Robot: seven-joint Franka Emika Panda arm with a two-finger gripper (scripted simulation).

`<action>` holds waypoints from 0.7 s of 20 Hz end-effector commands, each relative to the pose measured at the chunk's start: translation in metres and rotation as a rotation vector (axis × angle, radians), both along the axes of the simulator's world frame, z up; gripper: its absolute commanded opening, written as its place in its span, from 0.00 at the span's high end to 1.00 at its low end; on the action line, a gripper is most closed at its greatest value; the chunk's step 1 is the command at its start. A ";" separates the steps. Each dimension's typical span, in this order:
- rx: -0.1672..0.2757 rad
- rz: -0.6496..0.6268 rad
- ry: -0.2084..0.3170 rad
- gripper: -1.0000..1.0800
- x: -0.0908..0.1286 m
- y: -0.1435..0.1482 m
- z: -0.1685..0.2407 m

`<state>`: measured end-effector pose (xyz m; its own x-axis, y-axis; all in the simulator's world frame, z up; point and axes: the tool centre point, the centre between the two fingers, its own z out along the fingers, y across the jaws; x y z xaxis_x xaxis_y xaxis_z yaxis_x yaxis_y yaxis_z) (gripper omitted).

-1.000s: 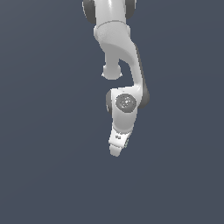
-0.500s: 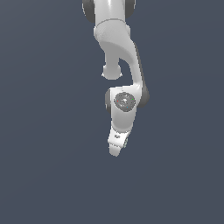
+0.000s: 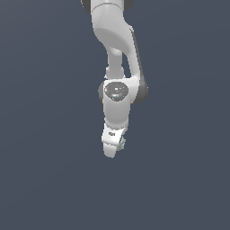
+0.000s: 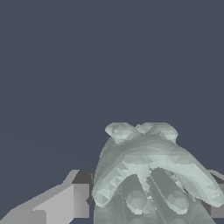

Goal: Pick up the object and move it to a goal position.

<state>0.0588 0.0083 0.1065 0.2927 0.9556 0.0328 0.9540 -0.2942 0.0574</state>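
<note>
Counting: one object (image 4: 148,175) | one gripper (image 3: 113,146), closed on it | object seen pressed between two fingers (image 4: 65,203)

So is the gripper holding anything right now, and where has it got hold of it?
Yes. The gripper holds the pale grey-green lumpy object, with a finger on either flank. The contact points themselves are hidden.

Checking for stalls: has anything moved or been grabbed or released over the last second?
The arm visibly moved. The gripper has shifted slightly to the left in the exterior view, and the pale grey-green object sits between its fingers.
</note>
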 end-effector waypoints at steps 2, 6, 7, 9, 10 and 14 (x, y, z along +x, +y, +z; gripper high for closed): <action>0.005 0.032 -0.033 1.00 0.004 -0.019 0.027; 0.014 0.075 -0.075 1.00 0.010 -0.043 0.061; 0.016 0.086 -0.085 1.00 0.011 -0.049 0.070; 0.021 0.107 -0.106 1.00 0.014 -0.060 0.086; 0.023 0.117 -0.116 1.00 0.015 -0.066 0.095; 0.032 0.158 -0.155 1.00 0.019 -0.088 0.127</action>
<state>0.0766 -0.0716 0.2213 0.1466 0.9849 0.0917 0.9692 -0.1616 0.1857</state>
